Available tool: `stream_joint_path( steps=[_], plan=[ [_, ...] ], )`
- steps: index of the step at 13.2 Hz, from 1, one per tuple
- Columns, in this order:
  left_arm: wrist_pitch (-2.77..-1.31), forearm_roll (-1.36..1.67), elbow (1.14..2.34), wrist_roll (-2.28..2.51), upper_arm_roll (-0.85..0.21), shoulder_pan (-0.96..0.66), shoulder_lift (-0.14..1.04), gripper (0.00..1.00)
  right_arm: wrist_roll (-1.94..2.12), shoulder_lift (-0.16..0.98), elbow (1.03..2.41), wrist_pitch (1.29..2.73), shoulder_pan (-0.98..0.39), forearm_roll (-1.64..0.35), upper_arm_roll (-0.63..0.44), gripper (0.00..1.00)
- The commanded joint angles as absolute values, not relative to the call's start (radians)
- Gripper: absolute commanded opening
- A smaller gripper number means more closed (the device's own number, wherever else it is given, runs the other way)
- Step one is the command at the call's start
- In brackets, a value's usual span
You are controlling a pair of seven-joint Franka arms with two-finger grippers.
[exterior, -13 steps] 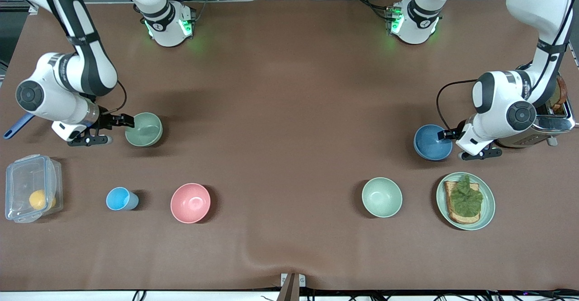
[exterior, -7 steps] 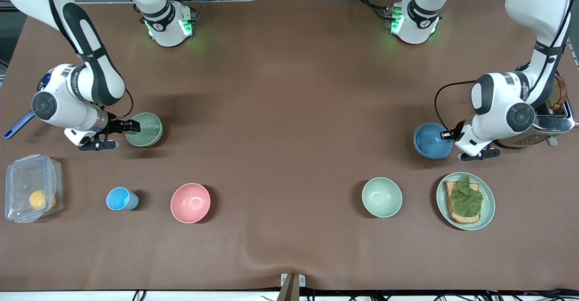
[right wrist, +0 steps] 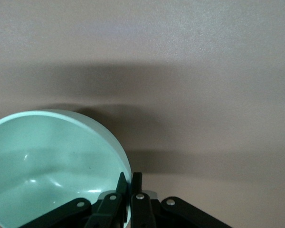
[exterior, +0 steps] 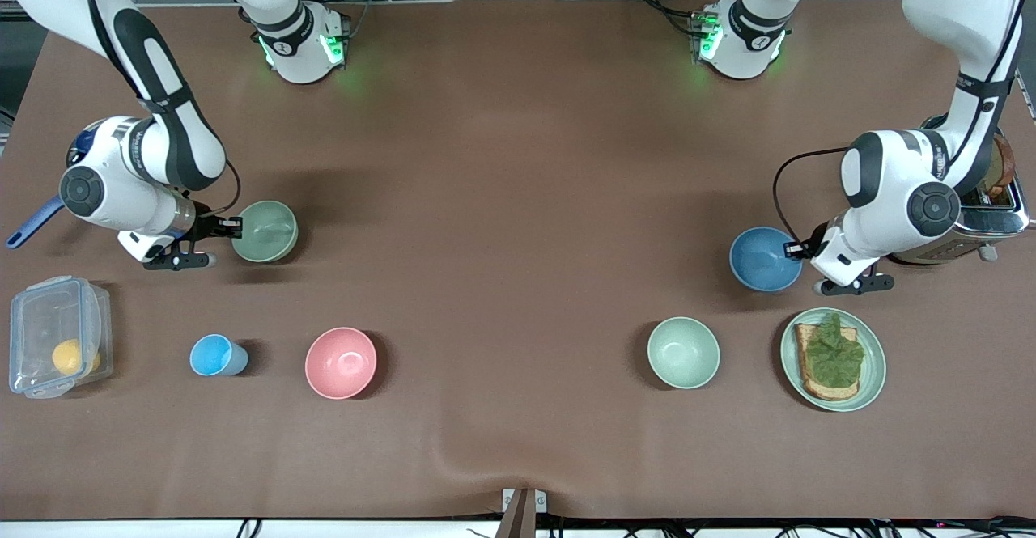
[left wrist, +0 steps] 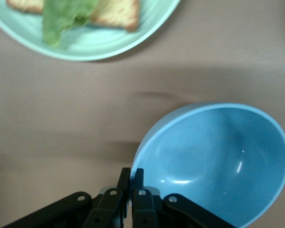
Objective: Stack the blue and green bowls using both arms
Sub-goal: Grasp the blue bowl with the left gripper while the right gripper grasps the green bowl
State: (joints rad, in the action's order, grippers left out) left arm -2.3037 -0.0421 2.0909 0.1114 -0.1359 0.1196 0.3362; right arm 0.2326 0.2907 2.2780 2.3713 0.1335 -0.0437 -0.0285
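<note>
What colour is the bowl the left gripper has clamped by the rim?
Medium blue, the blue bowl; the left wrist view shows it best, with the left gripper shut on its rim.

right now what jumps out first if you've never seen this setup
Two white arms each pinch a bowl by its rim at the two ends of the table: the left claw is shut on the blue bowl near the toaster, the right claw on the green bowl. Nearer the front camera sits a row of bright items, including a pink bowl and a plate of toast.
</note>
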Motion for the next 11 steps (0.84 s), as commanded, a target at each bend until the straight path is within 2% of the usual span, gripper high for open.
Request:
stream_joint_path(
  steps=[1,4,7,11],
  plan=[
    [-2.199,-0.020,2.010,0.124,-0.175,0.123,0.308,0.00,0.207,0.282,2.241,2.304,0.141,-0.110,-0.017,0.00],
    [-2.100,-0.014,1.913,0.172,-0.218,0.118,0.313,0.00,0.137,0.276,2.125,2.088,0.137,-0.126,-0.015,0.00],
    [-2.028,-0.014,1.846,0.216,-0.256,0.118,0.318,0.00,0.034,0.253,2.115,2.040,0.100,-0.144,-0.012,0.00],
    [-1.999,-0.014,1.807,0.282,-0.304,0.118,0.311,0.00,-0.059,0.232,2.125,1.990,0.028,-0.291,-0.014,0.00]
  ],
)
